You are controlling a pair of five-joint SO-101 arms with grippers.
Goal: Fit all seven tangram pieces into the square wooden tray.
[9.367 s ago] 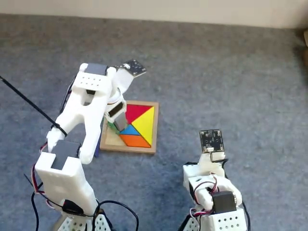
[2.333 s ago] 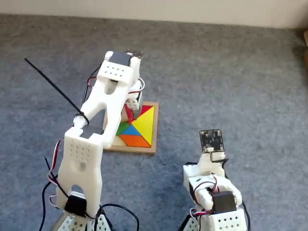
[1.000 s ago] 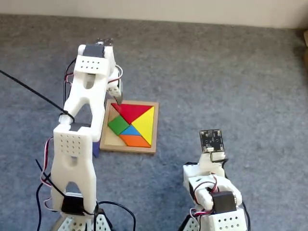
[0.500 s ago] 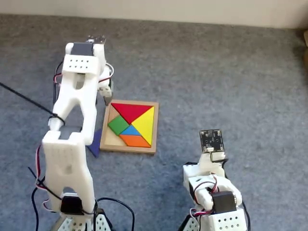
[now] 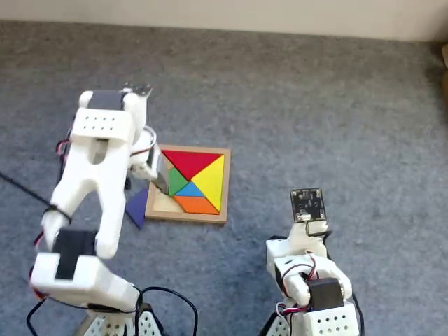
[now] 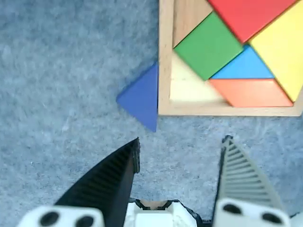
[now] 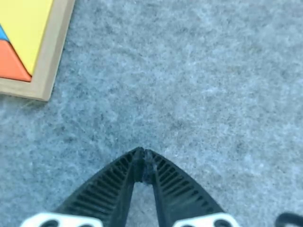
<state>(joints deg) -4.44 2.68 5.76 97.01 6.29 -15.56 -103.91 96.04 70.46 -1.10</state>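
Ahead of the left gripper (image 6: pixel 182 139), blue triangle (image 6: pixel 143 96) lies beside tray (image 6: pixel 165 56).

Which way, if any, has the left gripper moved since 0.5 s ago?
Yes. The left gripper pulled back toward the bases: from beyond the wooden tray to over its left edge.

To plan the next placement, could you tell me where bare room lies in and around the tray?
The square wooden tray has a bare triangle, bordered by its left and near walls, the green square and orange piece. Grey carpet right of the tray is open; the dark blue triangle crowds its left side.
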